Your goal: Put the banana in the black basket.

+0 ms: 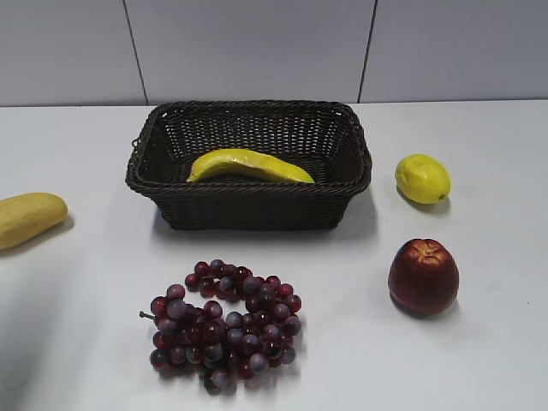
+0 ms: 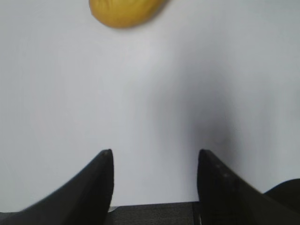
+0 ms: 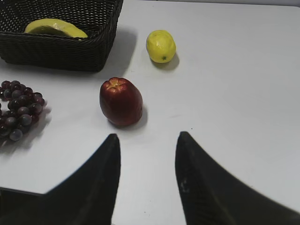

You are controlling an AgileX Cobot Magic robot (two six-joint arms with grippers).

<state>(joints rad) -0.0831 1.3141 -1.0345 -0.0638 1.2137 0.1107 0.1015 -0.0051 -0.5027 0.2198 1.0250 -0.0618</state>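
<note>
Inside the black basket (image 1: 248, 163) the banana (image 1: 248, 164) is already lying along the floor, curved back up, its pointed end aiming toward the right wall, so I am judging the placing as done and what remains as a clean retreat. Neither arm is showing in the exterior view. I am watching the left gripper (image 2: 154, 161) hanging over bare table with its jaws spread wide and nothing between them; only the blunt yellow-tan fruit (image 2: 125, 11) is peeking in at the top of that wrist view. The right gripper (image 3: 147, 145) is about half open and empty, pointing toward the red apple (image 3: 121, 101), with the lemon (image 3: 161, 45) farther off and the grapes (image 3: 18, 110) at its left. To finish well, I am planning to keep both arms high and clear, so nothing nudges the basket rim or rolls the apple.
</note>
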